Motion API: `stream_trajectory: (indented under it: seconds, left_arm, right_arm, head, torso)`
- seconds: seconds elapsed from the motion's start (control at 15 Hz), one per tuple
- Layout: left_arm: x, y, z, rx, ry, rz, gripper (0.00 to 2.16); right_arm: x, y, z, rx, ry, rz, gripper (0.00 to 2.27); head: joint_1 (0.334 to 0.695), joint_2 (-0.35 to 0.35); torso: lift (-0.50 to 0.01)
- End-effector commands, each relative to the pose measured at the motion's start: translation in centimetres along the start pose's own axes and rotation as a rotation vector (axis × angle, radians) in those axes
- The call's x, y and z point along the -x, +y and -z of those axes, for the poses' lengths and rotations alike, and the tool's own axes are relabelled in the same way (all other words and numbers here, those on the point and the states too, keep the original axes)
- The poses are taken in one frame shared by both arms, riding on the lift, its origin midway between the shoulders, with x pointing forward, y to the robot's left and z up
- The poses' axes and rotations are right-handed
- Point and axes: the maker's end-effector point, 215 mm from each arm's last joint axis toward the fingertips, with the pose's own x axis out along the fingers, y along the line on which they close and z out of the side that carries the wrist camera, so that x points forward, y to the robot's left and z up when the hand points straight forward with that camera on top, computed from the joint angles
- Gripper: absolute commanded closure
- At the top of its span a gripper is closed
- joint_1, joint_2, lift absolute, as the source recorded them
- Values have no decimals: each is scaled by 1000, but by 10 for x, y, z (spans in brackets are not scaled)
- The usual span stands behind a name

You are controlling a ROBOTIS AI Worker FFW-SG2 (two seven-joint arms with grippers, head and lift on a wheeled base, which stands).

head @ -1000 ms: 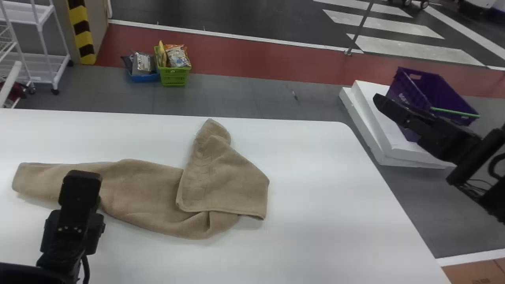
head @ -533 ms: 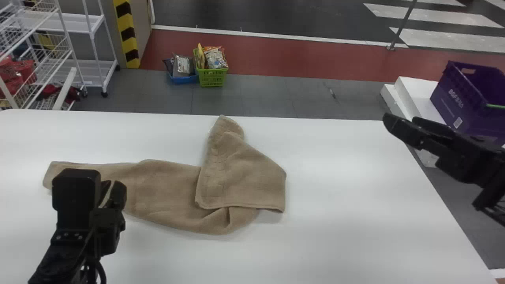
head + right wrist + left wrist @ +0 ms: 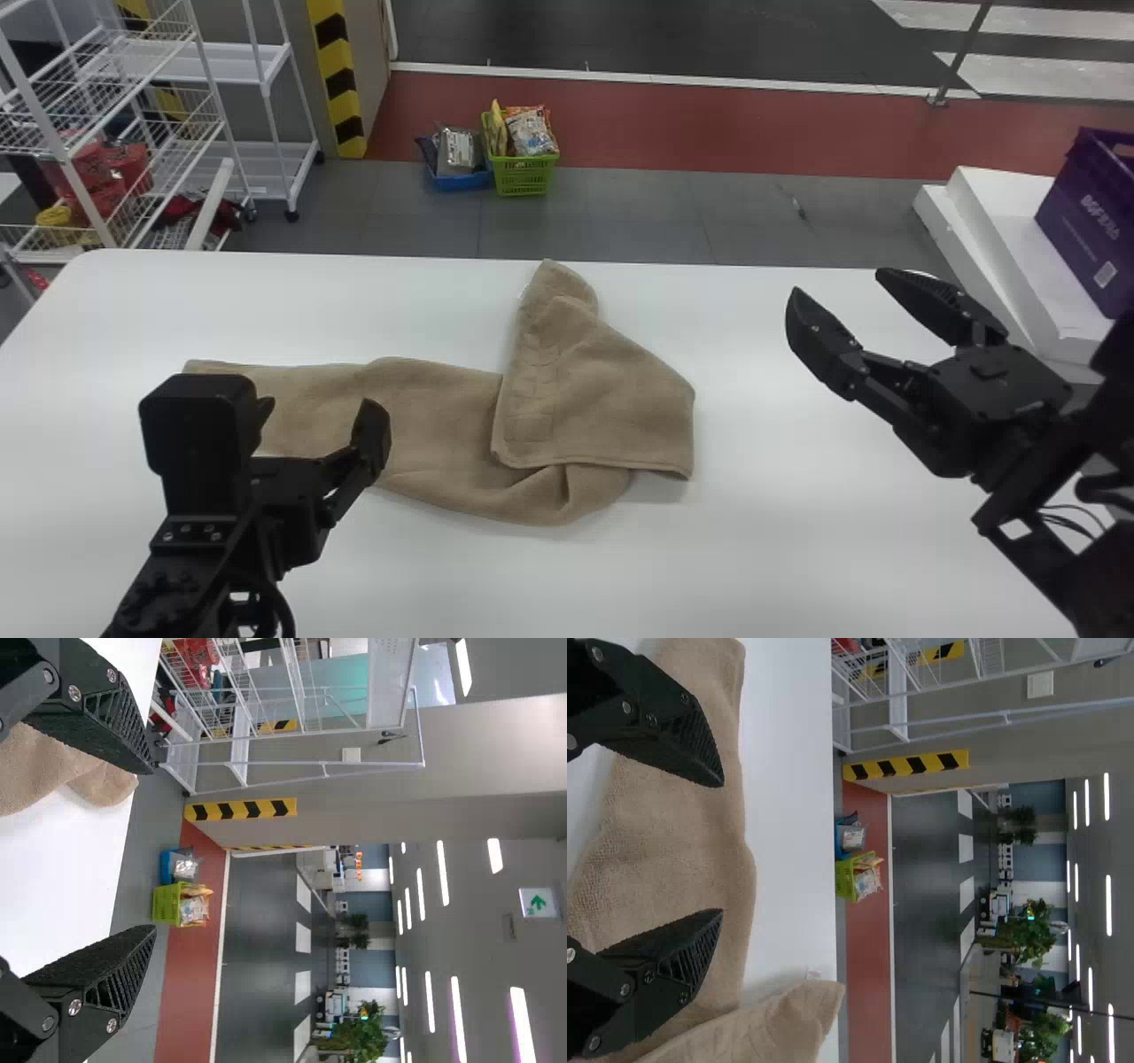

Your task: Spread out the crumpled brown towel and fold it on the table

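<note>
- Head view: The brown towel (image 3: pixel 594 399) lies on the desk (image 3: pixel 753 549), a long strip running left, with a flap doubled over at its right end. Work is judged to be at the spreading step; no orderly fold is present.
- Head view, arms: The left gripper (image 3: pixel 319 415) is over the strip's left part, its arm rising from the bottom edge. The right gripper (image 3: pixel 840 288) is right of the towel, apart from it, its arm slanting in from the right.
- Left wrist view: Fingers parted, nothing held; the towel lies below and beyond. The gripper appears aimed forward rather than straight down.
- Right wrist view: Fingers wide apart and empty, also aimed outward, with part of the towel near one finger. The next move likely calls for tilting both grippers down, pinching the flap and strip, and drawing the layers apart.
</note>
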Motion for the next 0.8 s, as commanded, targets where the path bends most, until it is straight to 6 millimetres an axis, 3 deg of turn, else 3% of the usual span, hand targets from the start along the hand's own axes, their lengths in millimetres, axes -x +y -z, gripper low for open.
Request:
stream_trajectory:
  seconds: [0.0,0.13,0.27,0.6,0.73]
  left_arm:
    - [2,19,-2,25,-11,-18,43]
    - [6,36,-10,26,-51,-43,46]
    - [10,50,-24,33,-118,-65,46]
    - [14,62,-36,37,-204,-87,46]
    - [16,65,-36,31,-217,-91,46]
  right_arm:
    - [-4,21,17,30,-48,-32,221]
    - [-9,33,29,57,-91,-25,221]
    - [-17,49,54,40,-100,-16,221]
    - [-53,131,113,136,0,-59,221]
    - [-62,149,127,145,60,-86,228]
  head:
    - [695,-42]
    - [695,-14]
    - [695,30]
    - [695,121]
    - [695,182]
  torso:
    - [-127]
    - [-127]
    - [-127]
    - [-127]
    - [-127]
